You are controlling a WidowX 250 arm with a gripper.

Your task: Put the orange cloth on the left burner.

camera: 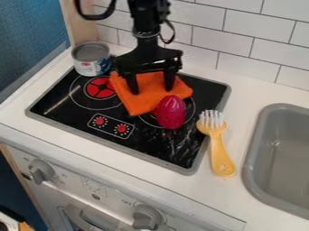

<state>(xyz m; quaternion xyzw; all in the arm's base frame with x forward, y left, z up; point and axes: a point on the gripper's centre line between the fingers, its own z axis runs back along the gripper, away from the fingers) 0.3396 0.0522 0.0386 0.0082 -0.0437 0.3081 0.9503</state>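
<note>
White countertop [246,97], under everything, spreading out all around the fingers; white tiled wall [247,27] behind the fingers; black cooktop [63,97] below them; grey sink [256,149], well apart from the fingers, right side of view; black gripper [151,91] pointing down, fingers spread wide, orange cloth [143,103] under and between them; can't tell if the tips press on it or have any hold.

Cloth is rumpled on the cooktop, partly over the right burner [192,109], left corner at the edge of the left burner [100,88], so mostly not on it; that burner, red center, is left of the fingers; yellow-handled brush [219,155] right and in front of the fingers, head over cooktop edge; open can [91,66] left and behind the fingers; magenta egg-shaped toy [170,113] just in front of the right-hand finger.
</note>
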